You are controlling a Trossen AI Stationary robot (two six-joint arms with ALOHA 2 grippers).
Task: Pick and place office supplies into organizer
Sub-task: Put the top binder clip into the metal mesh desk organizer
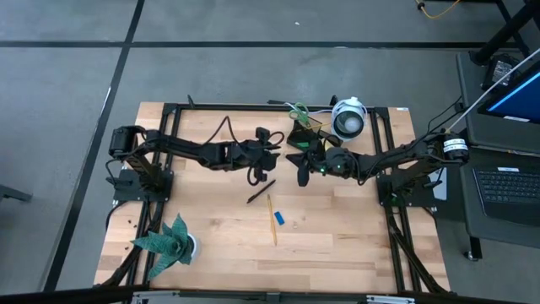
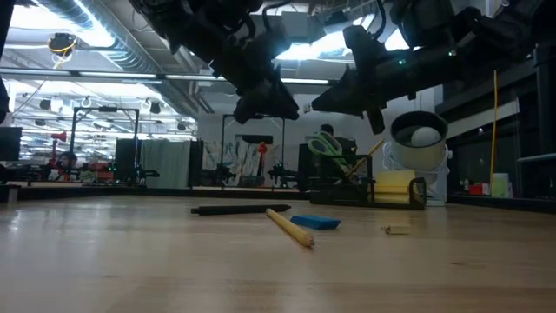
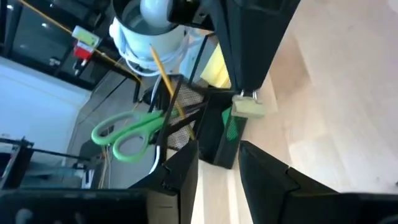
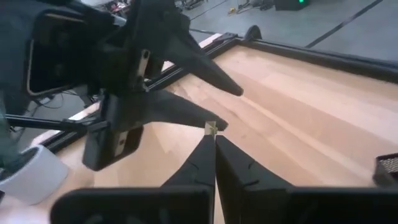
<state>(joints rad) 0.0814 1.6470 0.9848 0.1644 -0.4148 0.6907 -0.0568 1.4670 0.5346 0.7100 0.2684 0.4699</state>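
1. High view: both arms meet mid-tabletop (image 1: 354, 245), just in front of the organizer (image 1: 305, 135). Your left pincer (image 1: 272, 157) and right pincer (image 1: 297, 163) sit close together; the black pen (image 1: 260, 192), yellow pencil (image 1: 273, 219) and blue block (image 1: 278, 218) lie farther out from the organizer.
2. Low view: pen, pencil and blue block lie loose in front of the organizer; green-handled scissors (image 2: 325, 144) and sticky-note pad (image 2: 395, 186) already sit in it.
3. Left wrist view: your left pincer (image 3: 219, 158) stands spread, empty, facing the organizer.
4. Right wrist view: your right pincer (image 4: 214, 144) is pressed together on a tiny pale piece (image 4: 211, 127).
5. Looks like a handover step: next, carry that piece over the organizer and release.
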